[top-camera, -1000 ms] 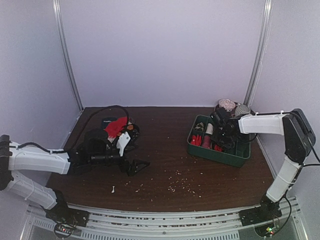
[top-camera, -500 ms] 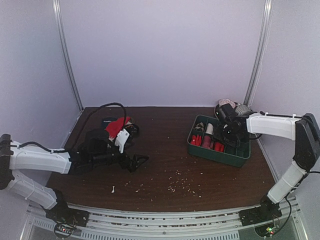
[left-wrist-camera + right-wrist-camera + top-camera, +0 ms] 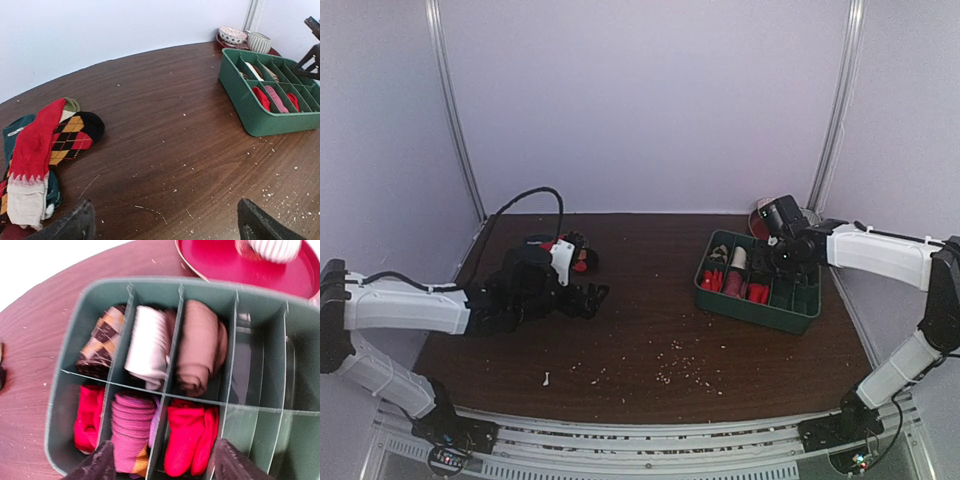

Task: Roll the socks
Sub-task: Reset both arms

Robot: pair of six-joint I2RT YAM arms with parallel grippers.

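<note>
A bright red sock (image 3: 32, 150) with a white toothed cuff lies flat on a pile of socks (image 3: 565, 250) at the table's left, beside an argyle sock (image 3: 72, 137). My left gripper (image 3: 165, 227) is open and empty just above bare table, to the right of that pile. A tan-brown rolled sock (image 3: 197, 352) sits in a back compartment of the green tray (image 3: 75, 340). A red rolled bundle (image 3: 192, 440) sits in front of it. My right gripper (image 3: 165, 465) is open and empty above the tray's front row.
The tray (image 3: 760, 310) also holds argyle, white, pink and another red roll (image 3: 87, 415). A red plate (image 3: 240, 260) with a bowl (image 3: 232, 35) and a striped cup (image 3: 258, 41) stands behind it. Pale crumbs (image 3: 680, 370) dot the table. A black cable (image 3: 520, 200) arcs over the left arm.
My left gripper has moved away from the near edge toward the sock pile. My right gripper has risen out of the tray.
</note>
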